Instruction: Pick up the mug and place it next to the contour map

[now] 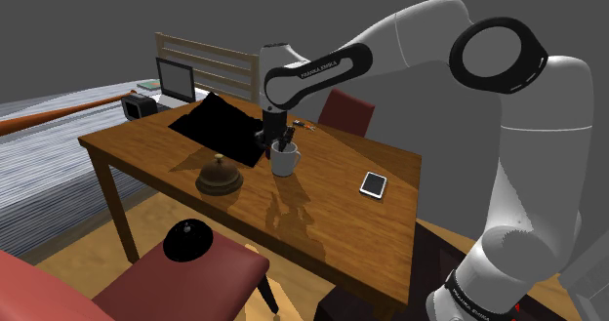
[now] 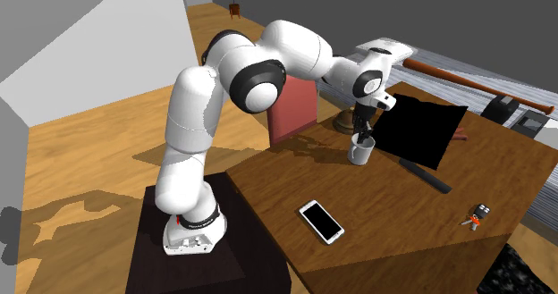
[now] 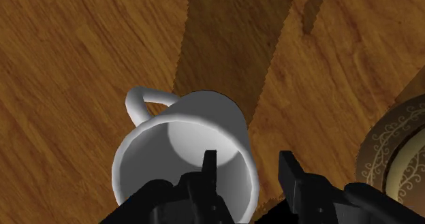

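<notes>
- White mug [image 1: 284, 161] [image 2: 360, 152] [image 3: 178, 131] stands upright on the wooden bench [image 1: 342, 221] [image 2: 393, 221] [image 3: 68, 52], near its middle.
- The mug's handle points away from the gripper in the wrist view.
- A flat black sheet [image 1: 220, 129] [image 2: 425, 127] lies on the bench. The mug sits just beside one of its edges.
- The all-black gripper [image 1: 278, 139] [image 2: 362, 131] [image 3: 250, 158] points down onto the mug from above.
- The jaws are parted and straddle the mug's wall. One finger reaches inside the cup and the other hangs outside it.
- A gap shows on each side of the wall, so the jaws are released rather than clamped on the mug.
- A brown domed bell [image 1: 219, 177] [image 3: 402, 154] rests on the bench near the mug, on the shoulder view's left.
- A white-edged phone [image 1: 374, 183] [image 2: 321, 220] lies flat on the bench, well apart from the mug.
- A small set of keys [image 2: 475, 216] lies near the bench's edge in the second exterior view.
</notes>
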Available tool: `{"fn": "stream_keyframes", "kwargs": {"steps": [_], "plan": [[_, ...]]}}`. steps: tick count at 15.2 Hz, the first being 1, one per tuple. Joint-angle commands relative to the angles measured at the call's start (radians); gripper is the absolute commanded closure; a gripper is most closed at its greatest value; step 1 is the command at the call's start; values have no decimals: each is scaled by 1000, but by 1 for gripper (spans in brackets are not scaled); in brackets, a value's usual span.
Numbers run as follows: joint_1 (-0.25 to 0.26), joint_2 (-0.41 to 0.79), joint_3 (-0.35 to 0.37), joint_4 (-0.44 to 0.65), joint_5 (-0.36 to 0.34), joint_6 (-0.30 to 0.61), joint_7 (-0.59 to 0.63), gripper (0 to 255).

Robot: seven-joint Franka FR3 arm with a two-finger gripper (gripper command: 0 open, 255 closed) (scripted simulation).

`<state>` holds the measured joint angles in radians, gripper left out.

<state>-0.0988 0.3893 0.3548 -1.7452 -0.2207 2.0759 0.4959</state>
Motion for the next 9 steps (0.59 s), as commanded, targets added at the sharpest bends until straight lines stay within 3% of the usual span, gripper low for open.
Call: {"fn": "stream_keyframes", "kwargs": {"steps": [1,5,9], "plan": [[0,0,0,0,0,0,0,0],[0,0,0,0,0,0,0,0],[0,-42,11,71,23,-110,-15,0]]}}
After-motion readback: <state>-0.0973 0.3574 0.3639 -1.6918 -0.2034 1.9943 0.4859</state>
